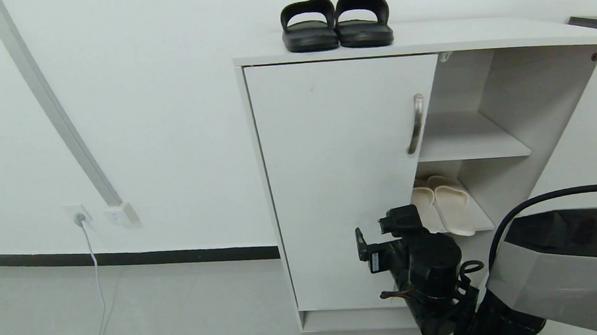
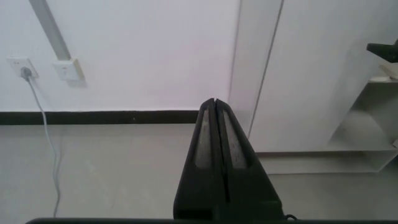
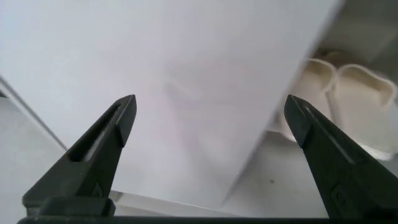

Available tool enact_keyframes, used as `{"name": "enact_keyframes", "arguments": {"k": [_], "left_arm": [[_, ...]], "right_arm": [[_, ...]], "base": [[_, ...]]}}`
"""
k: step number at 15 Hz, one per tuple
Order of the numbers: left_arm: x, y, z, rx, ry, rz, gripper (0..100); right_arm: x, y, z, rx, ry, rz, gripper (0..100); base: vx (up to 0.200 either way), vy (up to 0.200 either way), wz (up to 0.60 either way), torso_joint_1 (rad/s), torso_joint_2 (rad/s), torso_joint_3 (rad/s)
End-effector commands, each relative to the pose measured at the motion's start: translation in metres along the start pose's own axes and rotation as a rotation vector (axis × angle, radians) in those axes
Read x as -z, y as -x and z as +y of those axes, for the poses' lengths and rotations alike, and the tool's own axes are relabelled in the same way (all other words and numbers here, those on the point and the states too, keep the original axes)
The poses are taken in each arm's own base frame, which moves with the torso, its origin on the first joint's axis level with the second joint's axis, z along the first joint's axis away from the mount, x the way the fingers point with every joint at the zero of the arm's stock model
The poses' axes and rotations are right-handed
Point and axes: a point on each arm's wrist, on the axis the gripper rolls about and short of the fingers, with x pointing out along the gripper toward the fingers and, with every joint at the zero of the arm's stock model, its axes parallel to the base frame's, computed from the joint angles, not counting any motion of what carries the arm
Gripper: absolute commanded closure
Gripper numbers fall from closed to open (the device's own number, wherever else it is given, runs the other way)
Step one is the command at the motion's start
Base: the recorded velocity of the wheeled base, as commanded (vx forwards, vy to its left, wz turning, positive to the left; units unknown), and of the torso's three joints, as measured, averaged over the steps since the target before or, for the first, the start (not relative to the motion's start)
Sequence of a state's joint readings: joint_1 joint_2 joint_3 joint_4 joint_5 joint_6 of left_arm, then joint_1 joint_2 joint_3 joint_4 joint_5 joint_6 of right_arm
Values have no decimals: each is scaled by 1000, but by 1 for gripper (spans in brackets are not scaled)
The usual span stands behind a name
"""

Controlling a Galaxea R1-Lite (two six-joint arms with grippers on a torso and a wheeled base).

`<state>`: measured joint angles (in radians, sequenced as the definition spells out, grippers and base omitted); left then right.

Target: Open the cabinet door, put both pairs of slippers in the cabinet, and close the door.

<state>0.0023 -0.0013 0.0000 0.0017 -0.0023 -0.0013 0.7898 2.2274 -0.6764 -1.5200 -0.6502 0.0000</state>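
Observation:
A pair of black slippers [image 1: 336, 22] stands on top of the white cabinet [image 1: 477, 35]. The cabinet's left door [image 1: 341, 185], with a metal handle [image 1: 416, 124], is closed. The compartment to its right stands open, and a pair of white slippers [image 1: 448, 205] [image 3: 348, 93] lies on its lower shelf. My right gripper [image 1: 380, 232] [image 3: 211, 118] is open and holds nothing. It hangs low, in front of the closed door's lower right corner, next to the white slippers. My left gripper [image 2: 214, 101] is shut on nothing and sits left of the cabinet, facing the wall and floor.
The upper shelf [image 1: 473, 146] of the open compartment is bare. A wall socket with a grey cable [image 1: 79, 218] and a slanted conduit [image 1: 51, 105] are on the wall to the left. The floor [image 1: 157, 311] left of the cabinet is free.

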Motion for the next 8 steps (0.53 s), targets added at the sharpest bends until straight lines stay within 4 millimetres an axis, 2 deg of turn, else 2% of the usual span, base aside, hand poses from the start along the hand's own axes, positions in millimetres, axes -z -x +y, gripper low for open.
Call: {"name": "enact_keyframes", "arguments": {"k": [1, 8], "left_arm": [[0, 0, 0, -2, 0, 1, 100], [0, 0, 0, -2, 6, 1, 100]], "right_arm": [[1, 0, 0, 2, 2, 2, 0], [-3, -3, -6, -3, -6, -28, 0]], "base": [[0, 0, 0, 0, 0, 0], [0, 0, 0, 0, 0, 0]]}}
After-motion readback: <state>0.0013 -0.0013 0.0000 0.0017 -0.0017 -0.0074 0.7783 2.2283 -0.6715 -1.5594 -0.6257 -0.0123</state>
